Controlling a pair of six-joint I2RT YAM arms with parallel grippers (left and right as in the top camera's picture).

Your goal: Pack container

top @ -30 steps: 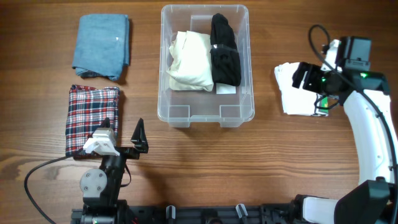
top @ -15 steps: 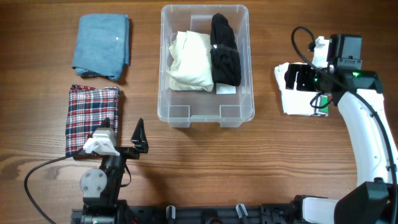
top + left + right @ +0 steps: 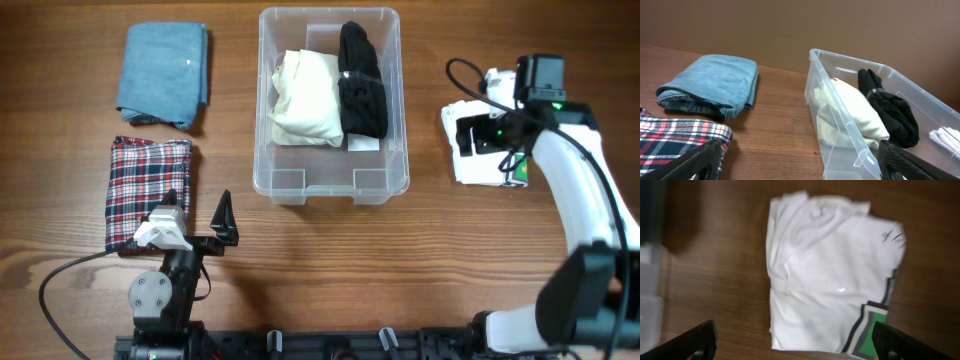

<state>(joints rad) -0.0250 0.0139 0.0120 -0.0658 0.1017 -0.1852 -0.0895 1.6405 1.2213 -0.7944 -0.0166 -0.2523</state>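
Right gripper (image 3: 478,135) is spread as wide as it goes and has nothing in it. It hangs over the folded white shirt (image 3: 482,168) on the bench (image 3: 450,260), off to the right of the container (image 3: 330,172). From the right wrist cam, the two fingers sit at the bottom corners with the shirt (image 3: 830,280) between them. You can see the green and black print at the shirt's lower right edge, but the view's a bit blurry and I can't tell if the fingers touch the cloth. Left gripper (image 3: 198,212) is also wide open and empty, held up near the front of the bench, just beside the bottom right corner of the folded plaid shirt (image 3: 148,185). The container sits mid-bench toward the back, with a cream garment (image 3: 305,98) and a black garment (image 3: 362,80) side by side inside it, and a white label (image 3: 364,143) just below the black one. Folded jeans (image 3: 163,75) are off to its left, behind the plaid.
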